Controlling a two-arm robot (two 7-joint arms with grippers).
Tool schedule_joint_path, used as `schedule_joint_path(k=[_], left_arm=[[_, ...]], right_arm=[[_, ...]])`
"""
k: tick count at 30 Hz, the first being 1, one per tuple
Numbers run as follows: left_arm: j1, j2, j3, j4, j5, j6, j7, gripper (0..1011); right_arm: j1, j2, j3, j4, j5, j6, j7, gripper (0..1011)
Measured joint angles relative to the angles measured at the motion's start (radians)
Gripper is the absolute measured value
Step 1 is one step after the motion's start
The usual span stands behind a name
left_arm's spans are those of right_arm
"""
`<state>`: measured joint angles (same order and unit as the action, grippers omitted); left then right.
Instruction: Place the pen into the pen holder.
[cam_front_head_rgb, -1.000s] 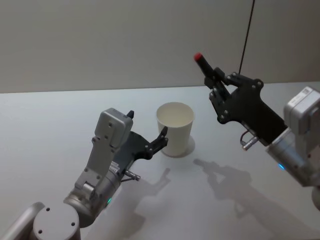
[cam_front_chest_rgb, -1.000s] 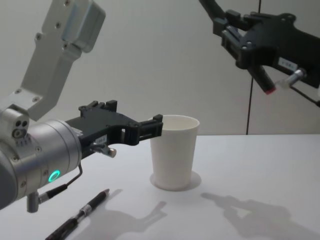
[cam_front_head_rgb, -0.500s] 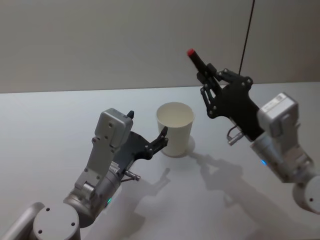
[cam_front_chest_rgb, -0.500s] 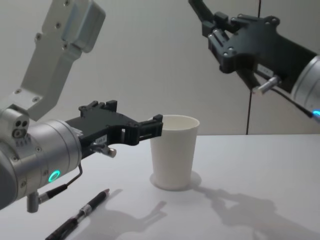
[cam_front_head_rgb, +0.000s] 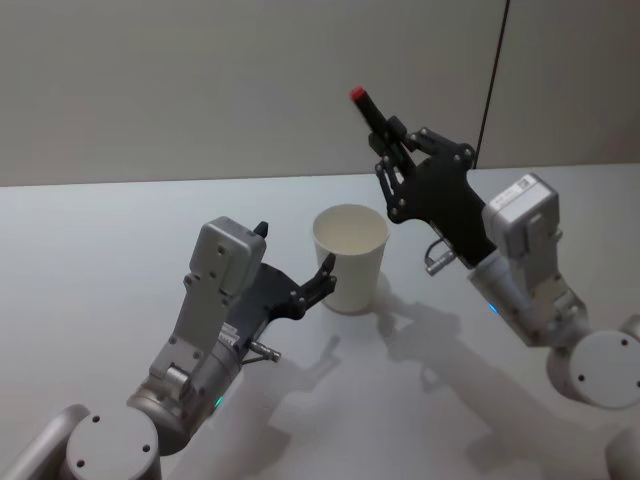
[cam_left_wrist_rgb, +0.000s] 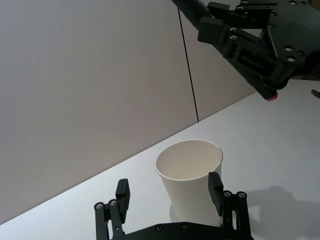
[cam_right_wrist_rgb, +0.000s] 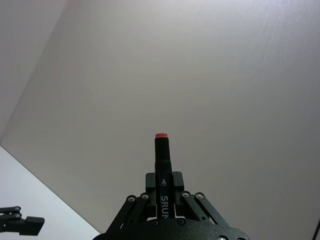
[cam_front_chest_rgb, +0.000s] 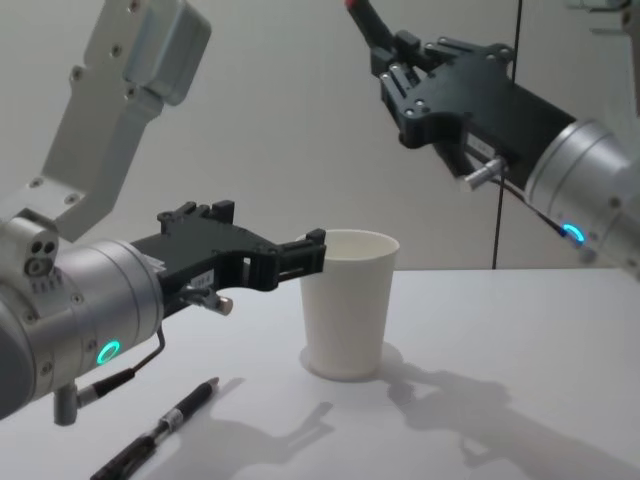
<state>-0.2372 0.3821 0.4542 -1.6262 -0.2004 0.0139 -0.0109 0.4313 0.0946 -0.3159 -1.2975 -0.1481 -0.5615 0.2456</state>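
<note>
The pen holder (cam_front_head_rgb: 350, 255) is a white paper cup standing upright mid-table, also plain in the chest view (cam_front_chest_rgb: 347, 300). My right gripper (cam_front_head_rgb: 392, 152) hangs high above it and slightly to its right, shut on a black pen (cam_front_head_rgb: 375, 112) with a red cap that points up and away. The right wrist view shows the pen (cam_right_wrist_rgb: 162, 160) upright between the fingers (cam_right_wrist_rgb: 177, 182). My left gripper (cam_front_head_rgb: 295, 252) is open just left of the cup, one fingertip (cam_front_head_rgb: 326, 268) close to its wall. From the left wrist, the cup (cam_left_wrist_rgb: 189, 167) stands just beyond the open gripper (cam_left_wrist_rgb: 168, 192).
A second black pen (cam_front_chest_rgb: 165, 428) lies on the table (cam_front_head_rgb: 90, 250) near the front, under my left arm. The grey wall (cam_front_head_rgb: 200, 80) stands behind the table. To the right of the cup the table is bare.
My right gripper has carried the pen leftward, from far right of the cup to nearly above it. The left arm and the cup have not moved.
</note>
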Motion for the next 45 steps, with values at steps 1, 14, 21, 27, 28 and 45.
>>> schedule_joint_path(k=[1, 14, 21, 27, 28, 45], left_arm=[[0.000, 0.000, 0.000, 0.000, 0.000, 0.000, 0.000, 1000], [0.000, 0.000, 0.000, 0.000, 0.000, 0.000, 0.000, 1000], [0.000, 0.000, 0.000, 0.000, 0.000, 0.000, 0.000, 1000], [0.000, 0.000, 0.000, 0.000, 0.000, 0.000, 0.000, 1000], [0.000, 0.000, 0.000, 0.000, 0.000, 0.000, 0.000, 1000], [0.000, 0.000, 0.000, 0.000, 0.000, 0.000, 0.000, 1000]], right_arm=[[0.010, -0.005, -0.001, 0.016, 0.015, -0.011, 0.013, 184], [0.099, -0.046, -0.006, 0.160, 0.147, -0.071, 0.144, 184], [0.145, -0.066, -0.009, 0.236, 0.197, -0.083, 0.205, 184], [0.187, -0.083, -0.010, 0.308, 0.227, -0.086, 0.246, 183], [0.197, -0.087, -0.011, 0.322, 0.235, -0.086, 0.255, 184], [0.309, -0.130, -0.010, 0.535, 0.304, -0.113, 0.345, 185]])
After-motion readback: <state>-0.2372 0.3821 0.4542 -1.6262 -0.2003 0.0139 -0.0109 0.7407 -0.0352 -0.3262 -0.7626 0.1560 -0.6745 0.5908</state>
